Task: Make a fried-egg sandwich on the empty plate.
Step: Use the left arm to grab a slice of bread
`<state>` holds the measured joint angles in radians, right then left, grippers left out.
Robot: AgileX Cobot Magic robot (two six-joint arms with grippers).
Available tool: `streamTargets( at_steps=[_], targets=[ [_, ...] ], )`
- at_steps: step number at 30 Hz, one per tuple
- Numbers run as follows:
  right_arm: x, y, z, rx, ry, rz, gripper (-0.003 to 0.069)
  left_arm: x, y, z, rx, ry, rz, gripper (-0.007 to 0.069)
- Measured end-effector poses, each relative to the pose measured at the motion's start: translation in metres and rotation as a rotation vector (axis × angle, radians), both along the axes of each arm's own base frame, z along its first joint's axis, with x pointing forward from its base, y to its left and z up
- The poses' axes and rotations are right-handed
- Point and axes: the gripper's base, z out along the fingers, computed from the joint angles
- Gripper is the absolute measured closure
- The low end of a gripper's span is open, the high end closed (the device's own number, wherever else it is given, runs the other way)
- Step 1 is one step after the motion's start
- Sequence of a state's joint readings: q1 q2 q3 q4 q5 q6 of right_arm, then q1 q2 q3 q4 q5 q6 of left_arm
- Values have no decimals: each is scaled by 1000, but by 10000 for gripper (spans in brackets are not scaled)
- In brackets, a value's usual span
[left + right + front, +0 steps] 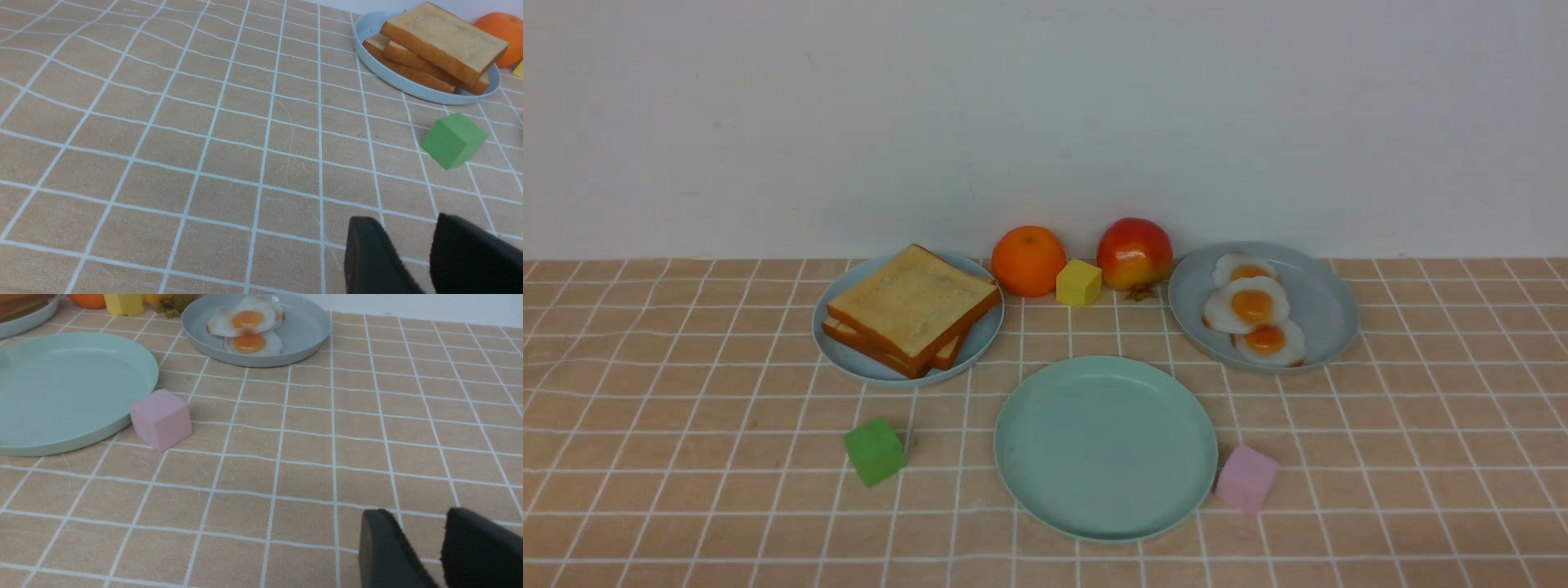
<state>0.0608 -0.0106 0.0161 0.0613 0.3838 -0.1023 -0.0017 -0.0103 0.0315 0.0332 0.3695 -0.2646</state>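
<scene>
The empty plate, mint green, lies bare at the front centre and also shows in the right wrist view. The fried egg is the middle one of three overlapping eggs on a grey-blue plate at the back right. Toast slices are stacked on a pale blue plate at the back left. No sandwich shows in any view. My left gripper is open over bare cloth, well short of the toast. My right gripper is open too, far from the eggs. Neither arm shows in the front view.
A green cube sits left of the mint plate, and a pink cube touches its right rim. An orange, a yellow cube and an apple line the back by the wall. A checked tan cloth covers the table.
</scene>
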Motion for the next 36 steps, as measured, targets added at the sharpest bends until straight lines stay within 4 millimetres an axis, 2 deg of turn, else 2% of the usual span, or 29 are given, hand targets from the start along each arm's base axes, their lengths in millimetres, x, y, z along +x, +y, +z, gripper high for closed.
streamTargets(
  at_steps=[15, 18, 19, 20, 23, 29, 33, 36],
  targets=[
    [0, 0, 0, 0, 0, 0, 419, 0, 0, 1, -15, -17, 0, 387],
    [0, 0, 0, 0, 0, 0, 419, 3, -4, 13, -270, -144, 21, 387],
    [0, 0, 0, 0, 0, 0, 419, 3, -4, 13, -270, -144, 21, 387],
    [0, 0, 0, 0, 0, 0, 419, 4, -4, 19, -419, -206, 36, 387],
    [0, 0, 0, 0, 0, 0, 419, 4, -3, 27, -630, -292, 60, 387],
    [0, 0, 0, 0, 0, 0, 419, 3, 2, 41, -736, -443, 82, 387],
    [0, 0, 0, 0, 0, 0, 419, 2, 0, 52, -700, -439, 59, 387],
    [0, 0, 0, 0, 0, 0, 419, 6, -2, 69, -656, -375, 52, 387]
  ],
)
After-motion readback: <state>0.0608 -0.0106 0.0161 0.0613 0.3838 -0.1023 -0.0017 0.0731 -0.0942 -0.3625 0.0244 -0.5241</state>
